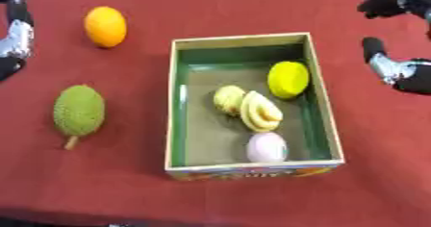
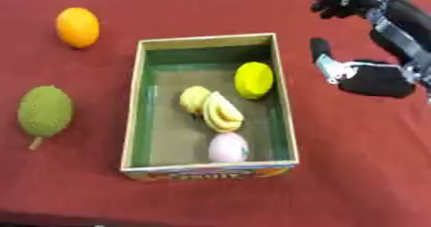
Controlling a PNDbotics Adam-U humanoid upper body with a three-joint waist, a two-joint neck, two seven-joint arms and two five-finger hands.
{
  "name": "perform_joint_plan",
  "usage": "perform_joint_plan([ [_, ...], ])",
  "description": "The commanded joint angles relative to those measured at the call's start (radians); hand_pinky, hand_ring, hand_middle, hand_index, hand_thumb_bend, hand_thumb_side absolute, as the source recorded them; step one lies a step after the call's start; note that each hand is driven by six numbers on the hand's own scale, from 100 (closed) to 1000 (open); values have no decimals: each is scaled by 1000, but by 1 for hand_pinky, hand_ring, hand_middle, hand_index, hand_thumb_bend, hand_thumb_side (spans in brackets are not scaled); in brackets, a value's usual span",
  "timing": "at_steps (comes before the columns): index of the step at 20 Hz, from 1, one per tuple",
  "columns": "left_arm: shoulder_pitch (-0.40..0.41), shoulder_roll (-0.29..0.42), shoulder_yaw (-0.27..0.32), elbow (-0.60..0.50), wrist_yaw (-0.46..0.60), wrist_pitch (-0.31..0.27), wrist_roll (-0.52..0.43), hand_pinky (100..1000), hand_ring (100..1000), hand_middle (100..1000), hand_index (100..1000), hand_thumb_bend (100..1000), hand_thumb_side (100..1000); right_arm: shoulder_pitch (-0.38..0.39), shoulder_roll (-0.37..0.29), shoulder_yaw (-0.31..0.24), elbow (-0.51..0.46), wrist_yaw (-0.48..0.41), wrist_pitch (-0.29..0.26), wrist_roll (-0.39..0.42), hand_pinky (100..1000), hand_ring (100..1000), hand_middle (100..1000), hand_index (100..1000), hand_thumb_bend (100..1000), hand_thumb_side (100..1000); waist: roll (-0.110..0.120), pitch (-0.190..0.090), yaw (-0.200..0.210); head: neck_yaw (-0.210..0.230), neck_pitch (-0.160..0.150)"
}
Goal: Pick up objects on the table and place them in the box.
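An open box [image 1: 320, 89] with green inner walls stands in the middle of the red table. Inside lie a yellow round fruit [image 1: 288, 79], a pale yellow ridged fruit [image 1: 260, 111] with a small yellowish piece [image 1: 227, 99] beside it, and a pale pink egg-shaped thing [image 1: 267, 147]. Left of the box, an orange [image 1: 105, 26] and a green spiky fruit [image 1: 79, 110] with a stem rest on the table. My right hand [image 2: 374, 77] hovers right of the box, open and holding nothing. My left hand [image 1: 13, 38] shows only at the far left edge, near the orange.
The red cloth [image 1: 101, 182] covers the whole table. The table's front edge runs along the bottom of the views, just below the box.
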Motion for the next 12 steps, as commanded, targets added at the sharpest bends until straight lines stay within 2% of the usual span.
perform_joint_plan([
  [1, -25, 104, -61, 56, -46, 42, -43, 775, 712, 680, 858, 225, 362, 37, 6, -82, -15, -48, -42, -46, 783, 764, 765, 918, 100, 504, 0, -24, -3, 10, 10],
  [3, -49, 148, -105, 99, -73, 69, -70, 781, 722, 686, 864, 275, 379, 63, 8, -126, -15, -76, -68, -73, 782, 762, 763, 918, 100, 501, -1, -24, -6, 14, 11],
  [5, -76, 193, -149, 123, -101, 82, -98, 781, 722, 686, 864, 275, 379, 78, 3, -156, -15, -103, -83, -100, 782, 762, 763, 918, 100, 501, -5, -24, -5, 14, 11],
  [6, -87, 216, -172, 128, -115, 84, -112, 790, 731, 672, 871, 343, 384, 83, 1, -162, -15, -117, -88, -114, 781, 755, 756, 915, 100, 498, -6, -25, -4, 14, 10],
  [8, -105, 263, -220, 154, -144, 76, -141, 799, 734, 691, 874, 383, 378, 84, -3, -166, -15, -147, -92, -144, 780, 753, 754, 913, 100, 499, -9, -25, -6, 19, 9],
  [12, -128, 354, -309, 201, -200, 61, -197, 827, 784, 744, 880, 555, 317, 84, -13, -163, -15, -202, -97, -199, 781, 751, 753, 907, 100, 496, -16, -24, -5, 21, 2],
])
